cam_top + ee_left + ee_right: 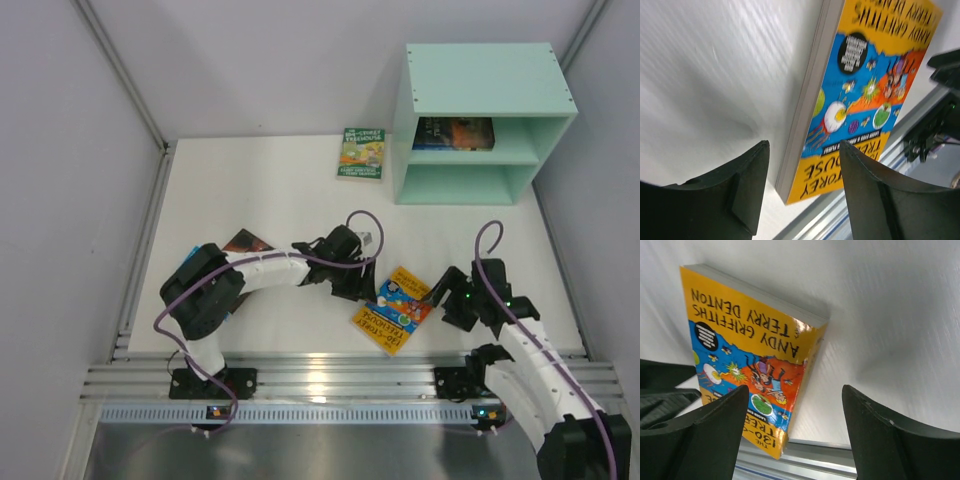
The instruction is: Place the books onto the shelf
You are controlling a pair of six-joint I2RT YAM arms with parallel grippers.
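Top external: orange-yellow book [396, 310] flat at near table edge, between left gripper [366, 282] and right gripper [441, 292], both wide, empty. Suggest pinching one long edge, lifting level. Far: green book [361, 152] beside shelf [480, 80]; shelved book [452, 133] in upper compartment.

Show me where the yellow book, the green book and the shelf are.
yellow book [394, 311]: top view, middle of its cover.
green book [361, 153]: top view, middle of its cover.
shelf [485, 78]: top view, its top board.
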